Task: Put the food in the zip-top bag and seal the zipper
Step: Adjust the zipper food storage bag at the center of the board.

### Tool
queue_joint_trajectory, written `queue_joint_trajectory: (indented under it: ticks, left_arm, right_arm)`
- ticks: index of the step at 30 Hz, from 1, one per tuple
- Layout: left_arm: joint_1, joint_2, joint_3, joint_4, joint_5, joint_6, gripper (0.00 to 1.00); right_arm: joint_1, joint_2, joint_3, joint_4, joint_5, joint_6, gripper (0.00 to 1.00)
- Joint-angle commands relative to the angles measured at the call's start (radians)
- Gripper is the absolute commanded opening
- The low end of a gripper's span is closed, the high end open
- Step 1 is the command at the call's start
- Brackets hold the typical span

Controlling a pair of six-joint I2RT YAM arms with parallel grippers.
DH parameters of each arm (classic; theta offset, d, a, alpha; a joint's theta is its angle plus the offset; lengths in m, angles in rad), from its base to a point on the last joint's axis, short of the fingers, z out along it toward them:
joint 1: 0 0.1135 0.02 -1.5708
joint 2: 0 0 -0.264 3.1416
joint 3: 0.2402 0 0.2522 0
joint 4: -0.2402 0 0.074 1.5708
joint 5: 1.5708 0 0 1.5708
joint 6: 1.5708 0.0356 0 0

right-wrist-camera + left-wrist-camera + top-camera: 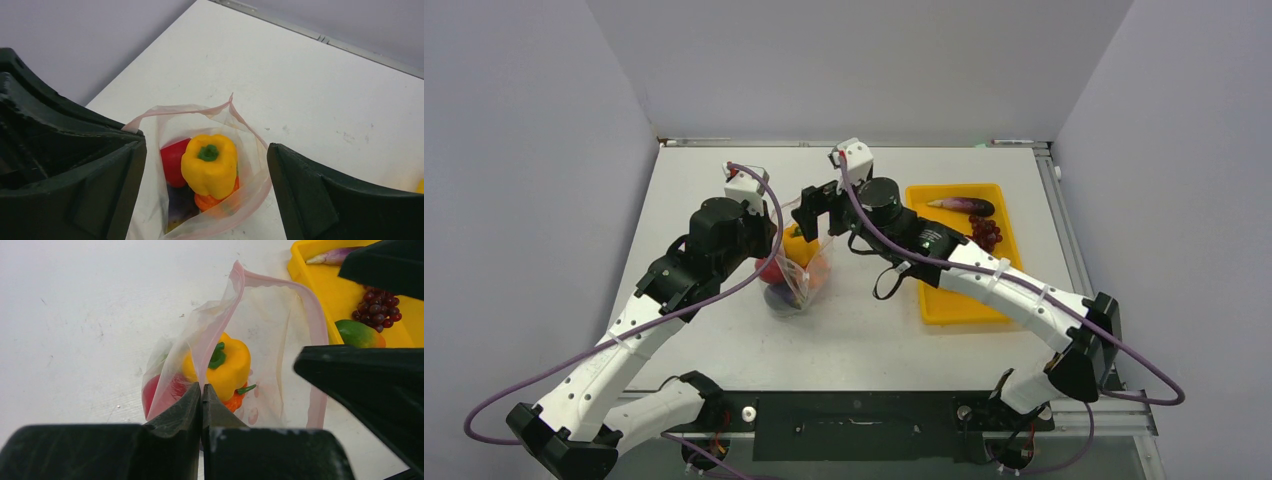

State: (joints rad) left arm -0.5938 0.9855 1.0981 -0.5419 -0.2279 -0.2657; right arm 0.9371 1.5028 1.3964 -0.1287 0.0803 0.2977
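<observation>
The left arm comes up from the near left corner and bends in toward the middle of the table (694, 180). Its wrist tips down toward the bag (272, 335). The left gripper (201, 391) is shut tight. It pinches the pink zipper (239, 277) on one side of the mouth and holds that side up, so the bag stands open.

The right arm comes from the near right corner. It passes high over the middle of the tray (939, 305) and reaches left. Its wrist points nearly level toward the bag's mouth. The right gripper (205, 150) is spread wide and holds nothing. In its own camera, one finger shows on each side of the open mouth. I cannot tell if they touch the plastic.

The bag sits in the middle of the table, just left of the tray, between the two grippers. The zipper is not closed. The pepper (210, 165) lies on top inside the bag, stem up. Under it are a red piece (172, 160), an orange piece (210, 201) and a purple piece (177, 205).

The eggplant (969, 206) lies at the far end of the tray. The grapes (986, 232) are just beside it. A green and orange piece (357, 334) is near the grapes.
</observation>
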Motion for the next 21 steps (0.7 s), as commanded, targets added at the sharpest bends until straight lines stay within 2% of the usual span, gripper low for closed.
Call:
queue_joint_trajectory:
  ticks: [1,11,17,21]
  left_arm:
    - [0.005,-0.004,0.002,0.038,-0.004,0.008,0.0]
    - [0.005,-0.004,0.002,0.04,-0.008,0.008,0.0]
    - [0.005,-0.004,0.002,0.039,-0.011,0.01,0.0]
    - [0.005,-0.006,0.002,0.038,-0.011,0.011,0.0]
  right_arm:
    - [0.005,-0.087,0.008,0.001,0.048,0.01,0.95]
    - [-0.005,-0.04,0.072,-0.178,0.17,0.069,0.91]
    - [-0.043,0.032,0.093,-0.22,0.122,0.098,0.88]
    - [-0.076,0.08,0.097,-0.229,0.055,0.12,0.79]
